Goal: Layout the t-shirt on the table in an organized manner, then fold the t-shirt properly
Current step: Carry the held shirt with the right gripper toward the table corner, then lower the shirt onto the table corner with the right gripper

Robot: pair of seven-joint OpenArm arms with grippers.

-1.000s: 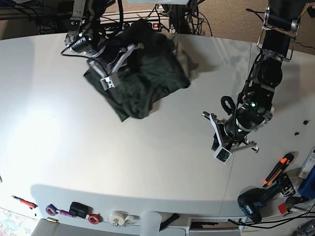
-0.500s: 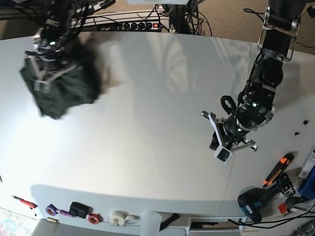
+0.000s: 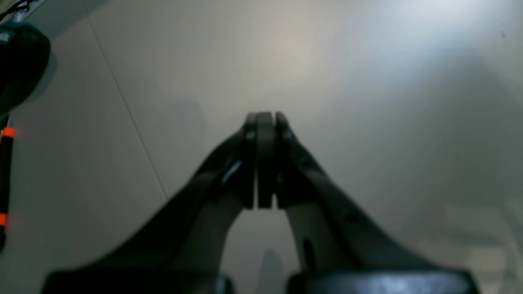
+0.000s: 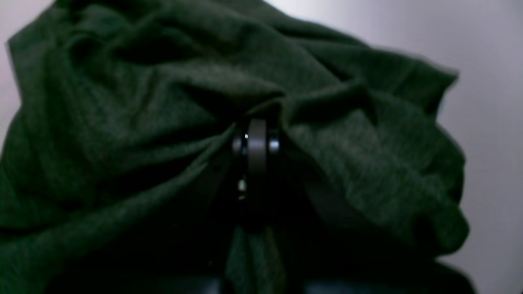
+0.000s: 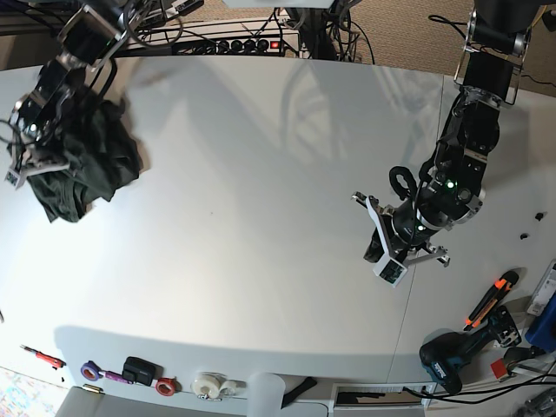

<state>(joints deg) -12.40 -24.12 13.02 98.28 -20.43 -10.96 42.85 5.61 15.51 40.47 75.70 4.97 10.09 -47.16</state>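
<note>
The dark green t-shirt (image 5: 91, 165) hangs bunched in a crumpled lump at the far left of the white table (image 5: 261, 174). My right gripper (image 5: 35, 169) is shut on a fold of it; in the right wrist view the closed fingertips (image 4: 256, 141) pinch the cloth (image 4: 122, 122), which drapes around them on both sides. My left gripper (image 5: 382, 256) hovers over bare table at the right, away from the shirt. The left wrist view shows its jaws pressed together (image 3: 264, 122) with nothing between them.
A thin seam (image 5: 417, 261) crosses the table at the right. Beyond it lie an orange-and-black tool (image 5: 491, 300) and a teal drill (image 5: 447, 360). Tape rolls and small items (image 5: 156, 380) line the near edge. A power strip and cables (image 5: 243, 39) lie behind the table.
My right arm has swung the bunched t-shirt from the back middle of the table to its far left. The left arm has stayed almost still.
</note>
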